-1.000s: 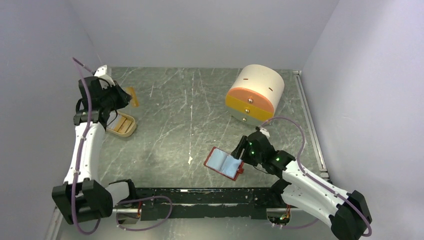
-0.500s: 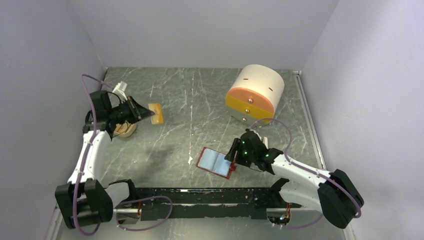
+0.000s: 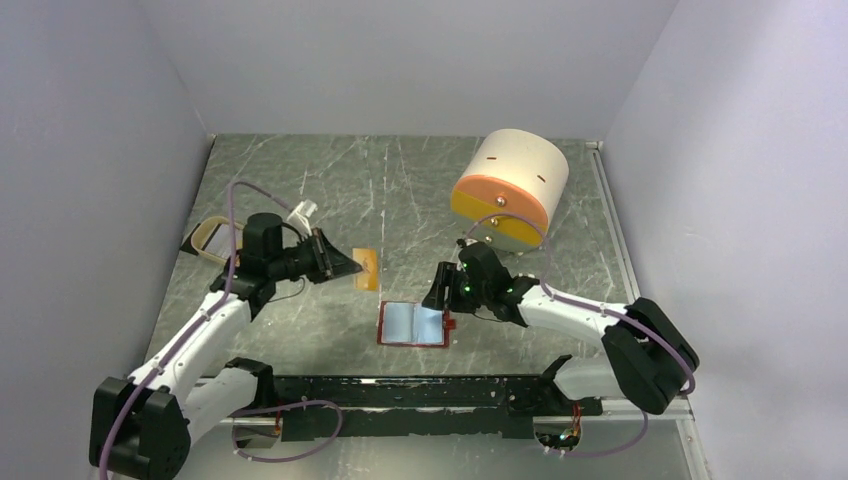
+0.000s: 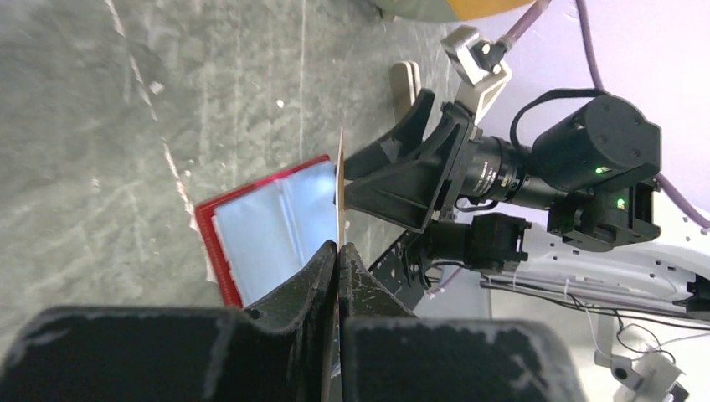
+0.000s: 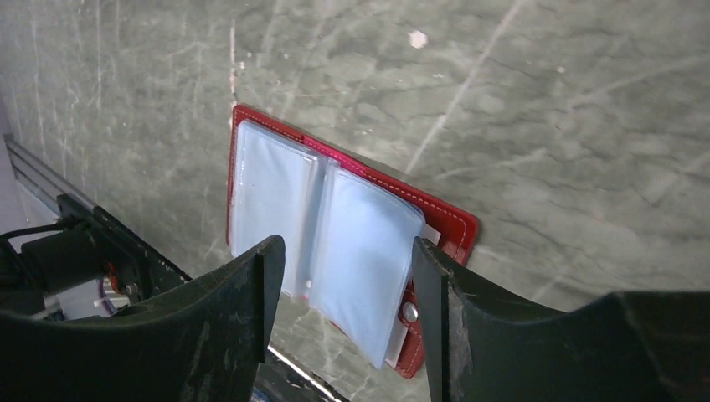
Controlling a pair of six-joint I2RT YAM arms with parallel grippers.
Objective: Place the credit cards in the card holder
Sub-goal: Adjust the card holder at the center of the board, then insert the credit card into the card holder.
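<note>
Left gripper: the left gripper (image 4: 337, 251) is reaching out over the middle of the table, left of the wallet and above the surface.
Left fingers: the two black fingers (image 4: 310, 276) are pressing together on a thin flat orange-yellow rectangular card (image 3: 368, 269), pinching it by one end.
Card: the card is sticking out past the fingertips, edge-on to the left wrist camera, and is hanging clear of the table. From above it is sitting just up and left of the wallet, apart from it.
Card holder: a small red leather-like folding wallet (image 5: 335, 234) is lying open and flat on the near middle of the table, its pale blue clear pockets facing up and its snap tab pointing toward the right arm.
Right gripper: the right gripper (image 5: 345, 244) is hanging at the wallet's tab end.
Right fingers: the black fingers (image 5: 243, 301) are standing spread apart, gripping nothing, with the open wallet showing between them. Whether a fingertip is touching the red edge, I cannot tell.
Tray: a beige oval tray (image 3: 193, 238) is sitting at the left edge, partly behind the left arm.
Cylinder: a large cream-and-orange cylinder (image 3: 512, 170) is lying at the far right.
Table: a dark grey-green marbled top (image 3: 330, 190) is carrying everything.
</note>
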